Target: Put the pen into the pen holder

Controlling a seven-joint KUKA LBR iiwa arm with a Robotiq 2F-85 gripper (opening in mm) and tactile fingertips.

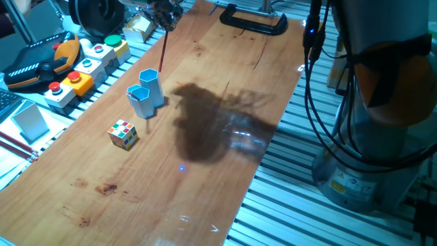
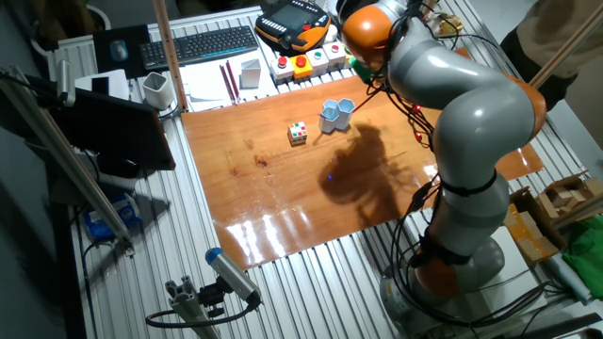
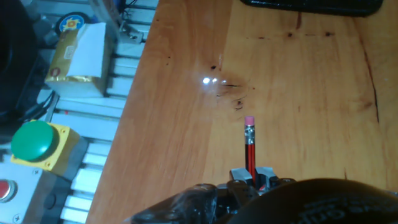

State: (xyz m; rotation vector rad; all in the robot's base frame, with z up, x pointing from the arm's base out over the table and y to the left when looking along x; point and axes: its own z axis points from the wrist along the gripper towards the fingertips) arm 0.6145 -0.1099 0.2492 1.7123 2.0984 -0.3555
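- The gripper (image 1: 162,15) hangs above the surface (image 1: 225,164) close to its far edge, near the button boxes, and is clenched on the pen (image 1: 162,49).
- The pen hangs tilted from the gripper, its long axis clearly off vertical. In the hand view it juts straight out past the fingertips, pale end (image 3: 250,121) foremost, over bare wood.
- The pen holder (image 1: 150,86) stands upright by the left edge of the surface, touching the shorter matching cup (image 1: 140,100), which sits on its nearer side.
- In one fixed view the pen's lower tip appears just above the holder's open rim, though the hand view shows no cup beneath it, so true alignment is uncertain.
- My judgement: the coming move turns on centring the tip over the taller cup, not its neighbour, then lowering along the pen's axis.
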